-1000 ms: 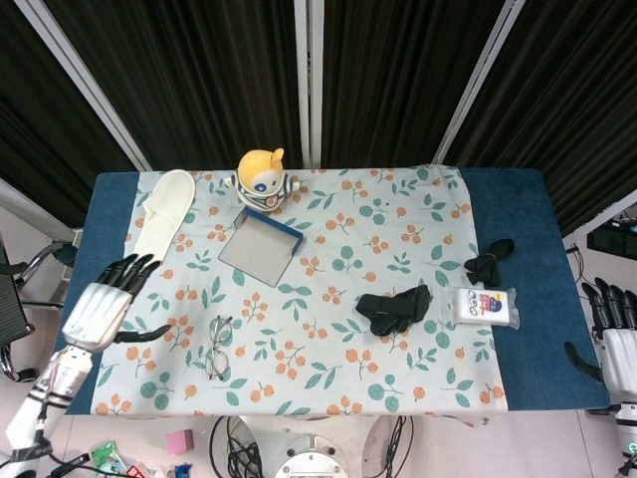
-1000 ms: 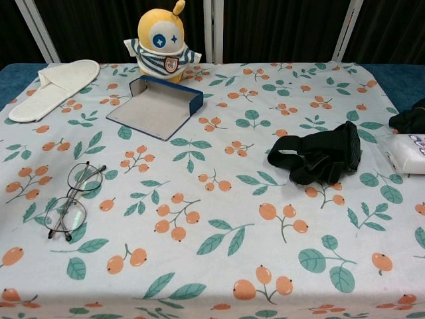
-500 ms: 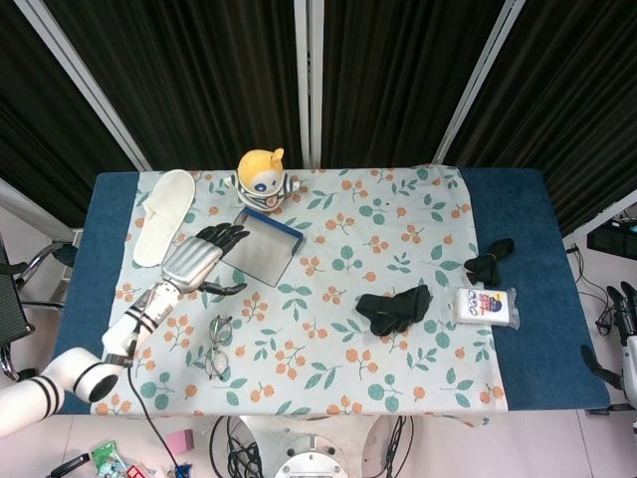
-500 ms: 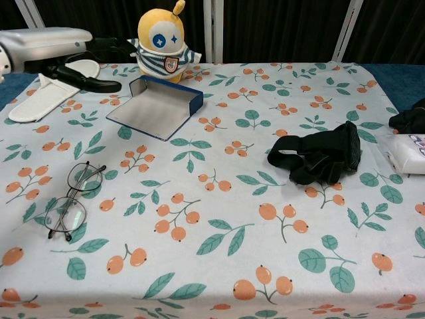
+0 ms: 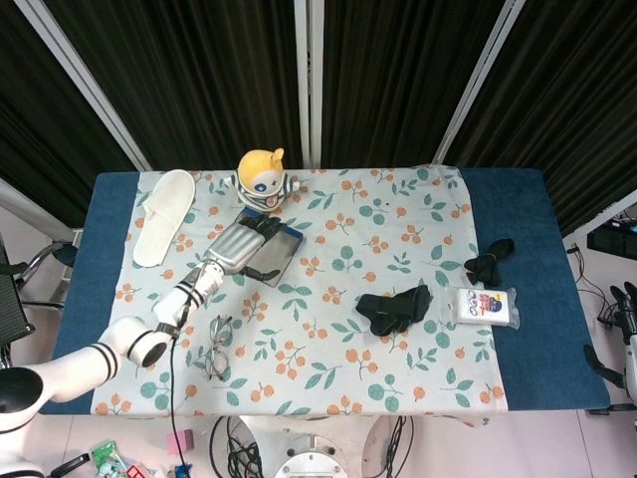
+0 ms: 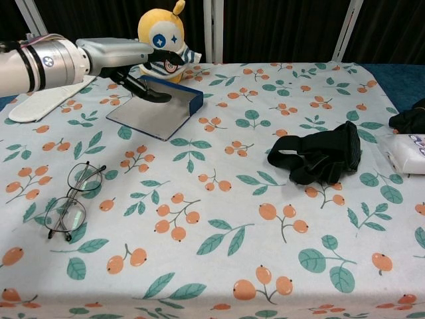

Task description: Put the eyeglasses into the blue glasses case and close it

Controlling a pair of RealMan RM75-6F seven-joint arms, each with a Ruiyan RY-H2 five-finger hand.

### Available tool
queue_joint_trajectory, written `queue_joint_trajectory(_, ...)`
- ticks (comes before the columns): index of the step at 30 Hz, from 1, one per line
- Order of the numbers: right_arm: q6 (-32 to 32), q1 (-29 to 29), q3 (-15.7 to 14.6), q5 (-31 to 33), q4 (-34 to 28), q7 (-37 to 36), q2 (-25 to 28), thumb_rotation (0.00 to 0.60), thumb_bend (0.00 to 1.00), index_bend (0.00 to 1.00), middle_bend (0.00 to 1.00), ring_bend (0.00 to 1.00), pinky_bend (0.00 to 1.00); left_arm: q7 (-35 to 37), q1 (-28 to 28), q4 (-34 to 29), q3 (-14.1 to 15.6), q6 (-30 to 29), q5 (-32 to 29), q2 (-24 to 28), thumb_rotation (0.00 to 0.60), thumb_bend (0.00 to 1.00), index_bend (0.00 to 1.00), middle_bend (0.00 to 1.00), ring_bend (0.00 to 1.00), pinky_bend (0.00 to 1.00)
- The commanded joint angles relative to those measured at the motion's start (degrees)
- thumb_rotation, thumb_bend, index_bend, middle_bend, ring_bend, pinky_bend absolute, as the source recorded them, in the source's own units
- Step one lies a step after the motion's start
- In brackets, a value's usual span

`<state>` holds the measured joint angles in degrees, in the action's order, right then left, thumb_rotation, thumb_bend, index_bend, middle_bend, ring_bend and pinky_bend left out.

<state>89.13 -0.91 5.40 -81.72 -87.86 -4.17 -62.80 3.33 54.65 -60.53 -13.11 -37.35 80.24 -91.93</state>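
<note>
My left hand (image 6: pixel 126 56): fingers spread, empty, over far-left case (image 6: pixel 159 106). Glasses (image 6: pixel 72 199): near left, well apart from case. Right hand (image 5: pixel 625 334): at right table edge, state unclear. Risks, as judged: fingertips nudging light case off spot; knocking doll (image 6: pixel 163 36) just beyond.

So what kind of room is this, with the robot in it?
Probably a robot testing lab, not a home. Black curtains on metal poles surround one table with a fruit-patterned cloth, cables lie on the floor, and a silver robot hand reaches over an open blue glasses case.
</note>
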Motion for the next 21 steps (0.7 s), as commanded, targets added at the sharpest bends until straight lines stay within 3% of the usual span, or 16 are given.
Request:
queue_joint_trajectory(1,0.0,-0.2,0.2,0.3,0.4,-0.6,0.1,0.6,0.2,0.0,0.0,0.0,0.0,-1.3,2.1,2.9,-0.2,2.1,-1.5,-1.9,0.28,0.25,0.06,0.04,0.05,0.18)
queue_joint_trajectory(21,-0.6,-0.9,0.5,1.2,1.9,-3.3,0.7,0.6,0.21,0.0,0.0,0.0,0.0,-10.6,9.1,16.5,2.5,11.3,-7.3,-8.6,0.314,0.33,0.06,0.06,0.05,0.18)
